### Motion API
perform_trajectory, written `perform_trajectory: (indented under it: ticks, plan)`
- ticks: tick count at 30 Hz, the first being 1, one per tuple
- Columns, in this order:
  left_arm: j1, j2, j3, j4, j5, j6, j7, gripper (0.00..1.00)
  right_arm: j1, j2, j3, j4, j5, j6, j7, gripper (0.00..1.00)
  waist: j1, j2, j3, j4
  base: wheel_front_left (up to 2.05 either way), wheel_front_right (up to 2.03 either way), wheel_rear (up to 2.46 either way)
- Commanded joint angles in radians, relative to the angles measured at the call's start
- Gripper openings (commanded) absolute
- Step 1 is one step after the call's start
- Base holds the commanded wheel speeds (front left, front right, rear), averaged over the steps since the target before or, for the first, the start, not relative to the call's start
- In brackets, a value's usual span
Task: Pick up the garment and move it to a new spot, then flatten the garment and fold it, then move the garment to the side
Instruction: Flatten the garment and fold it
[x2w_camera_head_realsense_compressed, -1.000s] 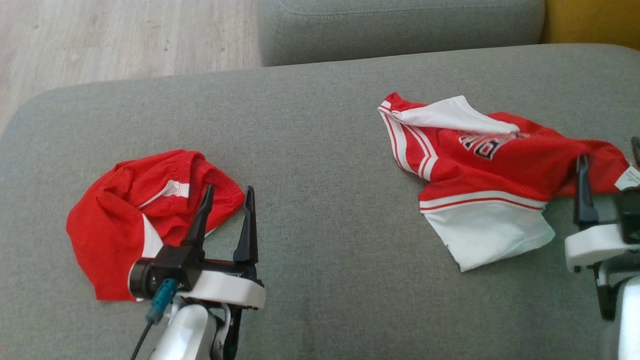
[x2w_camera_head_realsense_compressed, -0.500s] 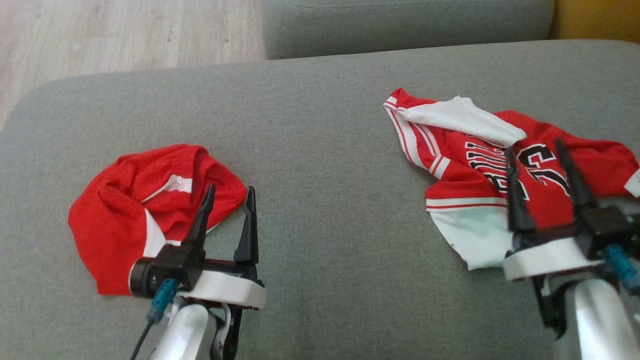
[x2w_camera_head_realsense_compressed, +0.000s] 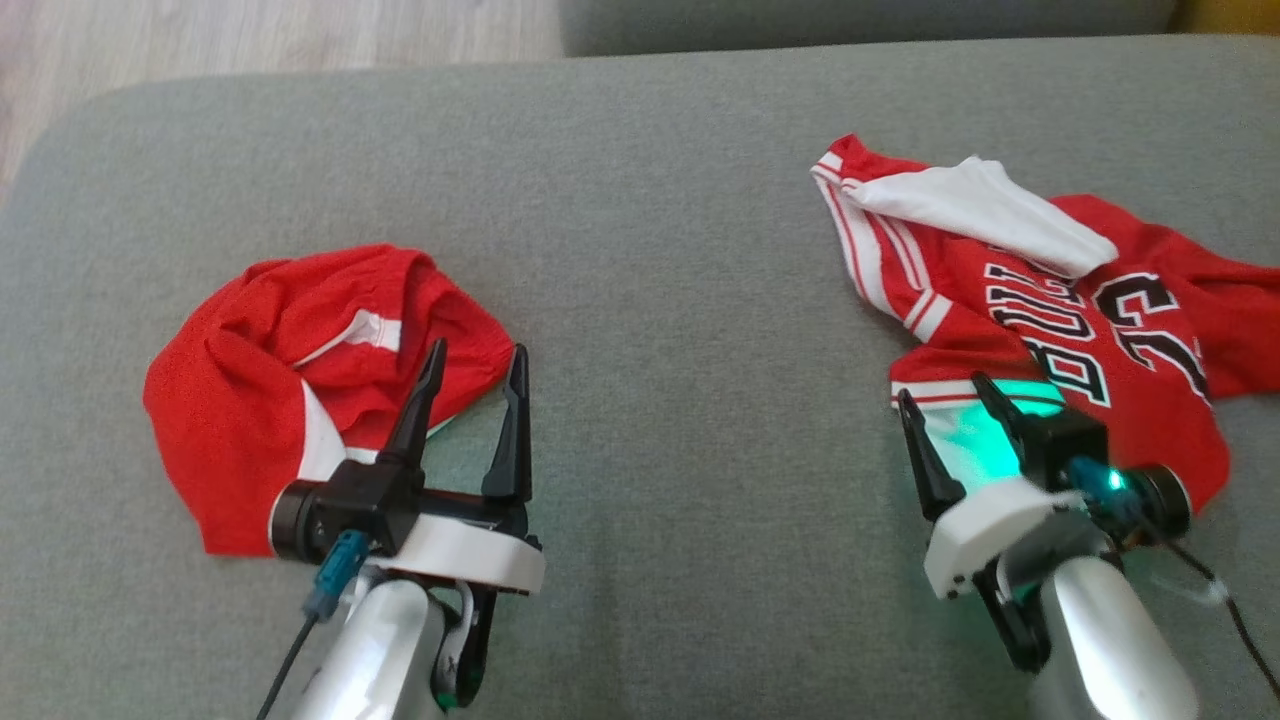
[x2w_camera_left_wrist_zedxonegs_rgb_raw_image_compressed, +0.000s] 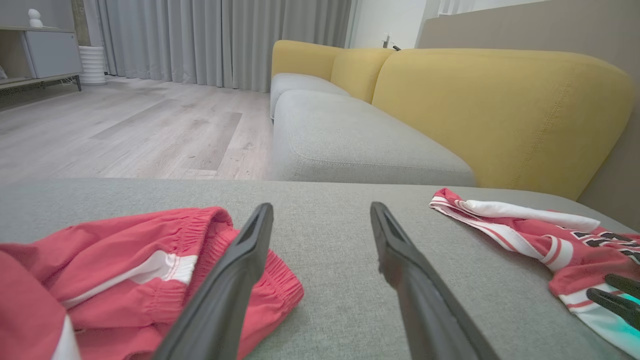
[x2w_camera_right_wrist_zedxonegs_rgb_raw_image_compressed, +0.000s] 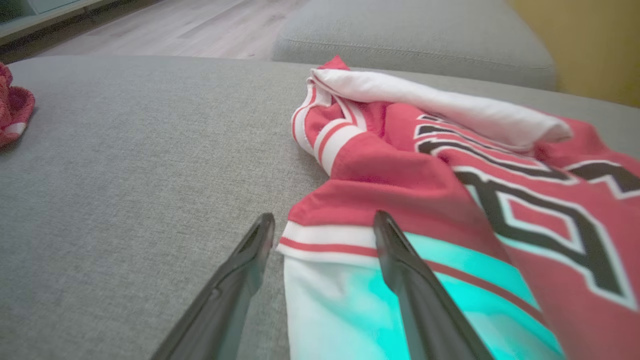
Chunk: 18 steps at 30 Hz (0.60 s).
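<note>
The red jersey (x2w_camera_head_realsense_compressed: 1050, 300) lies crumpled on the grey sofa cushion (x2w_camera_head_realsense_compressed: 680, 300), toward the cushion's right edge, black-and-white lettering facing up, a white panel folded over its far part and a white hem nearest the robot; a green glow tints that hem. The right pincer (x2w_camera_head_realsense_compressed: 942, 390) stands wide open at the hem with nothing in its grip; in the right wrist view the pincer (x2w_camera_right_wrist_zedxonegs_rgb_raw_image_compressed: 324, 216) has one finger over the white hem of the jersey (x2w_camera_right_wrist_zedxonegs_rgb_raw_image_compressed: 425, 165) and the other over bare cushion, the hem's side edge showing in the gap; whether either finger touches the cloth cannot be told. The left pincer (x2w_camera_head_realsense_compressed: 478, 350) is likewise spread wide and empty, low over the cushion toward its left edge; its outer finger overlaps the rim of a bunched pair of red shorts (x2w_camera_head_realsense_compressed: 260, 380) with white trim, the inner finger over bare fabric. A wooden floor (x2w_camera_head_realsense_compressed: 250, 40) shows past the cushion's far left corner.
</note>
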Motion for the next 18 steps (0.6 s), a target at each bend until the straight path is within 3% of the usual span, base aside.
perform_trajectory:
  ticks: [1,7,8,9,10,18]
  plan:
    - [-0.042,0.003,0.020,-0.026,-0.002,0.000,-0.010,1.00,-0.063,-0.004,0.024,0.020,0.005,-0.001,0.008,1.00,-0.0001,0.0000,0.015,0.013,0.00,0.00,0.00]
    - [-0.058,0.003,0.008,-0.024,-0.012,0.005,-0.010,1.00,-0.136,-0.004,0.018,0.188,-0.002,-0.001,0.058,1.00,-0.0001,0.0000,0.035,0.029,0.00,0.00,0.00]
    - [-0.060,0.003,0.008,-0.024,-0.012,0.005,-0.010,1.00,-0.146,-0.004,0.022,0.214,0.010,-0.001,0.069,0.71,-0.0001,0.0000,0.036,0.032,0.00,0.00,0.00]
    - [-0.061,0.003,0.008,-0.023,-0.012,0.005,-0.010,1.00,-0.155,-0.004,0.024,0.234,0.023,-0.001,0.074,0.20,-0.0001,0.0000,0.037,0.033,0.00,0.00,0.00]
    - [-0.061,0.003,0.008,-0.022,-0.012,0.005,-0.010,1.00,-0.165,-0.004,0.027,0.250,0.030,-0.001,0.073,0.00,-0.0001,0.0000,0.038,0.035,0.00,0.00,0.00]
    - [-0.063,0.003,0.012,-0.015,-0.010,0.004,-0.010,1.00,-0.232,-0.004,0.129,0.282,0.164,-0.001,-0.051,0.00,-0.0001,0.0000,0.029,0.044,0.00,0.00,0.00]
